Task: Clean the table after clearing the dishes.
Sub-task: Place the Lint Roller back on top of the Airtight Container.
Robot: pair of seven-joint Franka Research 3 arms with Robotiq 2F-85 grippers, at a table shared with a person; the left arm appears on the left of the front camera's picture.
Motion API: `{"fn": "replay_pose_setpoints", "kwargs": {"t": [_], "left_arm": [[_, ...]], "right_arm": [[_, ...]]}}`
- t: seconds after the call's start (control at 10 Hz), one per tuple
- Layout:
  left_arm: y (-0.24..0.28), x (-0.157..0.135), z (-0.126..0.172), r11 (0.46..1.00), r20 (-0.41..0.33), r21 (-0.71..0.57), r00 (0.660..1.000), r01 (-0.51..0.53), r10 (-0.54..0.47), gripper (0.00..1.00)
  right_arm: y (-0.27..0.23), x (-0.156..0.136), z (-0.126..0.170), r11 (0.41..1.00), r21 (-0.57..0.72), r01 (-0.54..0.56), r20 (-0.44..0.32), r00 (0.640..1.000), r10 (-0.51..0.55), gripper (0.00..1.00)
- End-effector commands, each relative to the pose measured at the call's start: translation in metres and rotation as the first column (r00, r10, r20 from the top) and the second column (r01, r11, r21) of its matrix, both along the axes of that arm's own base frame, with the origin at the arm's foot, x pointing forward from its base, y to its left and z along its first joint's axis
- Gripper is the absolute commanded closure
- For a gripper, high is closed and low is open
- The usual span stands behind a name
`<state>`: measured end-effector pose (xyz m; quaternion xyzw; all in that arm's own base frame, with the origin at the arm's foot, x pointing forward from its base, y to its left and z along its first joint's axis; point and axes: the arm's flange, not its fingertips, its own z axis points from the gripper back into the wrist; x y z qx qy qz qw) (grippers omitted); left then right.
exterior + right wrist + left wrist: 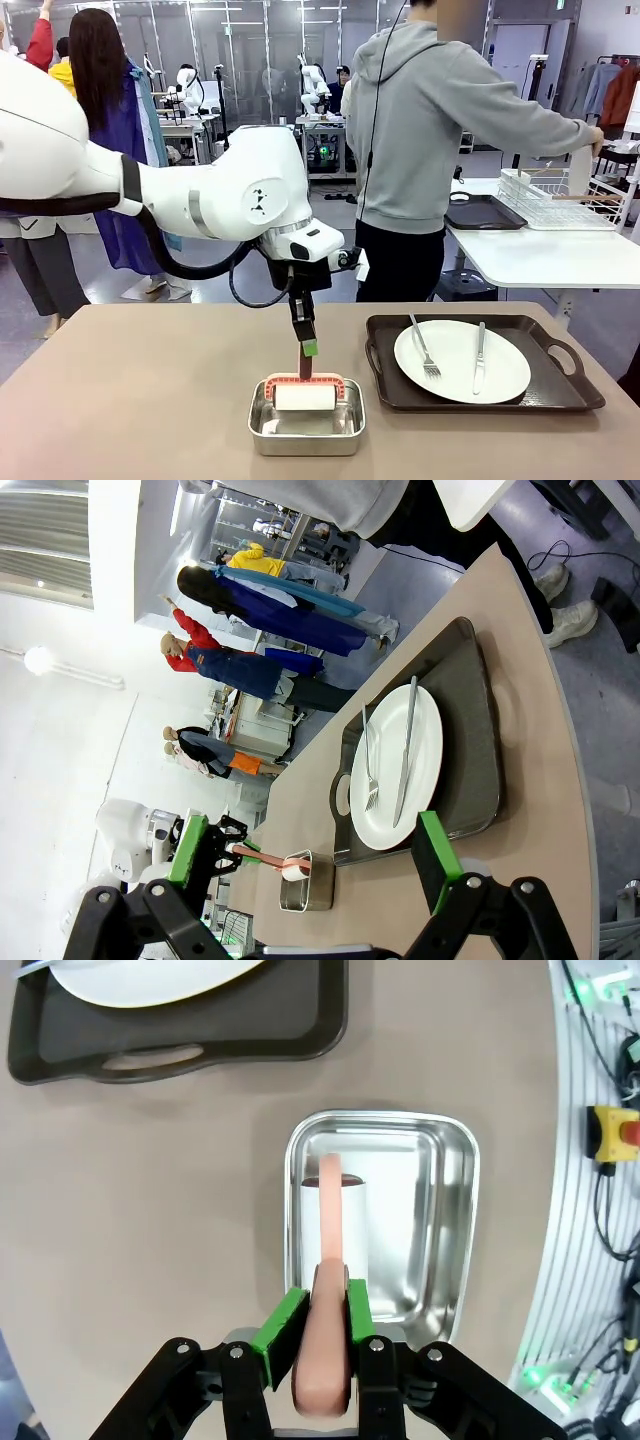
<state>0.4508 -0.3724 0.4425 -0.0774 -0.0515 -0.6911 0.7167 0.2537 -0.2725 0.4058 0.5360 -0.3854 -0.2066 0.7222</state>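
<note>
In the front view, the left gripper (306,350) hangs upright over the middle of the wide beige-brown table (150,400), its claw clamped on the handle of a pink-framed roller (305,383) with a white roll. The roll lies inside a small rectangular steel pan (262,440) close to the tabletop's near edge. Toward the right edge sits a dark brown handled tray (385,385) carrying a round white plate (455,360) with a silver fork (425,350) and knife (480,358) on it. Beyond the far edge a person (420,130) in a grey hoodie reaches toward a wire rack (555,200) on a smaller white table (530,255). In the left wrist view, the green pads (283,1332) press both sides of the pink handle, and the roller (328,1260) runs forward into the pan (455,1260); the tray (300,1030) lies apart beyond it. In the right wrist view, the right gripper (312,848) hovers with its claw spread wide, holding nothing, looking along the tabletop (530,810) at the tray (470,750), plate (388,825), fork (368,760) and knife (405,750).
</note>
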Motion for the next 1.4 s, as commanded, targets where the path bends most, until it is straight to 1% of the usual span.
{"fn": "replay_pose_setpoints", "kwargs": {"t": [0.0,0.1,0.3,0.4,0.5,0.6,0.7,0.8,1.2,1.3], "left_arm": [[-0.001,0.014,-0.006,1.0,-0.028,0.024,0.999,-0.019,0.02,0.77],[0.001,0.021,-0.014,0.998,-0.043,0.045,0.999,-0.031,0.033,0.77],[0.005,0.03,-0.027,0.999,-0.062,0.03,0.998,-0.019,0.021,0.77],[0.009,0.032,-0.028,0.999,-0.07,0.033,0.997,-0.02,0.023,0.53],[0.011,0.03,-0.026,1.0,-0.061,0.026,0.998,-0.008,0.009,0.41],[0.013,0.028,-0.024,1.0,-0.058,0.022,0.998,-0.011,0.013,0.16],[0.014,0.026,-0.022,1.0,-0.054,0.018,0.998,-0.013,0.014,0.04],[0.016,0.022,-0.02,1.0,-0.056,0.015,0.998,-0.015,0.016,0.0],[0.032,0.009,-0.012,1.0,-0.035,-0.016,0.999,-0.015,0.014,0.0],[0.012,0.026,-0.014,0.999,-0.047,0.009,0.998,-0.033,0.033,0.0]], "right_arm": [[0.0,-0.002,0.003,1.0,0.001,0.0,0.011,1.0,0.0,0.0],[0.0,-0.002,0.003,1.0,0.001,0.0,0.011,1.0,0.0,0.0],[0.0,-0.002,0.003,1.0,0.001,0.0,0.011,1.0,0.0,0.0],[0.0,-0.002,0.003,1.0,0.001,0.0,0.011,1.0,0.0,0.0],[0.0,-0.002,0.003,1.0,0.001,0.0,0.011,1.0,0.0,0.0],[0.0,-0.002,0.003,1.0,0.001,0.0,0.011,1.0,0.0,0.0],[0.0,-0.002,0.003,1.0,0.001,0.0,0.011,1.0,0.0,0.0],[0.0,-0.002,0.003,1.0,0.001,0.0,0.011,1.0,0.0,0.0],[0.0,-0.002,0.003,1.0,0.001,0.0,0.011,1.0,0.0,0.0],[0.0,-0.002,0.003,1.0,0.001,0.0,0.011,1.0,0.0,0.0]]}}
